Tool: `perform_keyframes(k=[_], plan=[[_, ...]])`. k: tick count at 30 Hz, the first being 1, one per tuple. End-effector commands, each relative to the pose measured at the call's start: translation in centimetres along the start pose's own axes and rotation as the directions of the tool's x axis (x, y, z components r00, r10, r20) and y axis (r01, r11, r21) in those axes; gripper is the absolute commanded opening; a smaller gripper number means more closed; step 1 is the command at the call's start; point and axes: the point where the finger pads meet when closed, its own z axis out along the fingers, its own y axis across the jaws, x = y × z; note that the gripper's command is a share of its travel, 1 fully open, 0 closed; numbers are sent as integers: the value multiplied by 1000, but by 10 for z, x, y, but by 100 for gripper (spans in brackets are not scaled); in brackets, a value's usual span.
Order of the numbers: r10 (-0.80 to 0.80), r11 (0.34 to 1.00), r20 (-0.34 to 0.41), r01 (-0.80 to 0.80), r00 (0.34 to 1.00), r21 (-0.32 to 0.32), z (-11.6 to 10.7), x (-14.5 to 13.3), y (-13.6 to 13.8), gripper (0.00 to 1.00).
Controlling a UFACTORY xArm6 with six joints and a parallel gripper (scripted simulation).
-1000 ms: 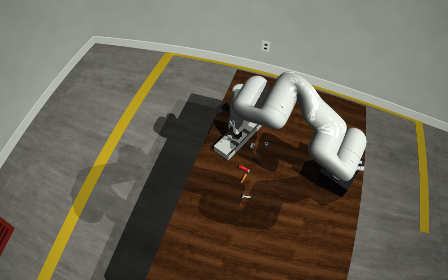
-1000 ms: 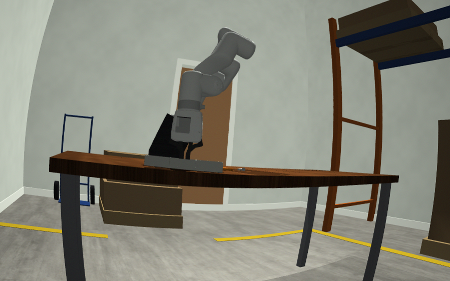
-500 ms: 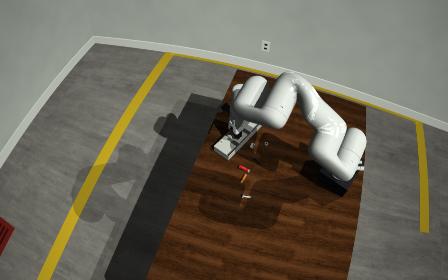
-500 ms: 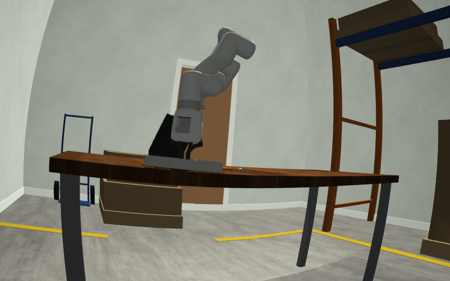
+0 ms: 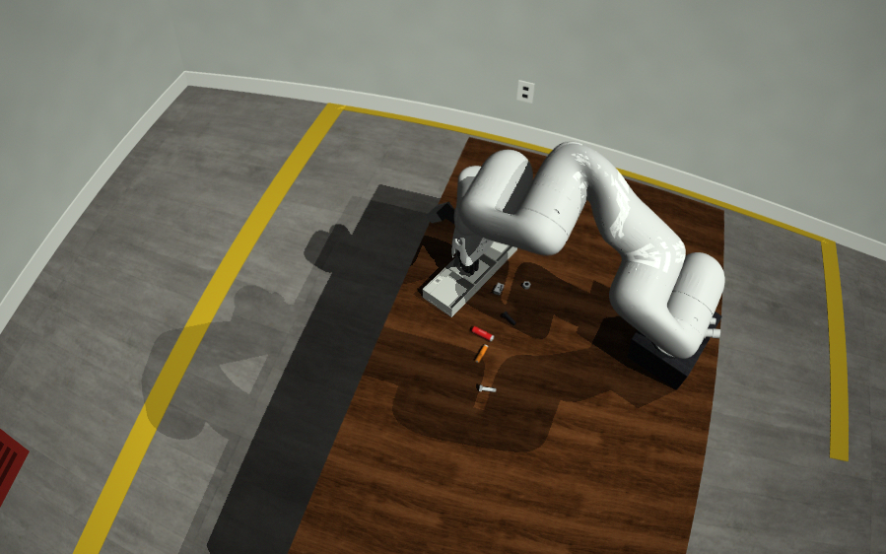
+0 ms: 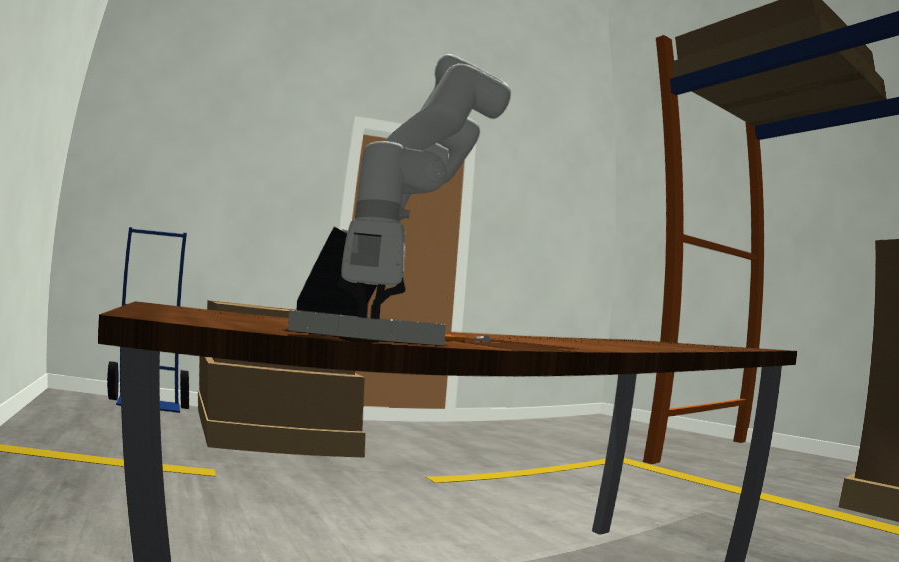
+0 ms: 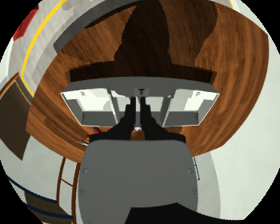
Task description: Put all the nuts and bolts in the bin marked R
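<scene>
The bin marked R [image 5: 441, 304] [image 7: 97, 118] stands at the left end of the joined bin row in the wrist view. My gripper [image 5: 468, 269] [image 6: 369, 315] [image 7: 138, 103] is partly open, with nothing visible between its fingers. Its tips are over or inside the middle bin marked T [image 7: 157, 105]; their exact height is unclear. A hex nut [image 5: 526, 284] and a small grey metal piece [image 5: 498, 289] lie on the table beside the bins. A black bolt-like piece [image 5: 509, 318] lies nearby. A silver bolt [image 5: 487, 389] [image 7: 85, 142] lies farther out. No nut or bolt is discernible in R.
A red cylinder [image 5: 482, 333] [image 7: 96, 130] and an orange cylinder [image 5: 481, 353] lie between the R bin and the silver bolt. The bin marked P [image 7: 181, 118] is at the opposite end of the row. The arm and its shadow cover part of the wooden table [image 5: 535, 495].
</scene>
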Motion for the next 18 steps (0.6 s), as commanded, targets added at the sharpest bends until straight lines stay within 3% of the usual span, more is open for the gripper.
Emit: perform_keyframes(k=[1,18], plan=[[0,1000,-4,0,1000,0,-1,2,0,7],[-1,1000,-4,1,1000,0,-11,2,0,7]])
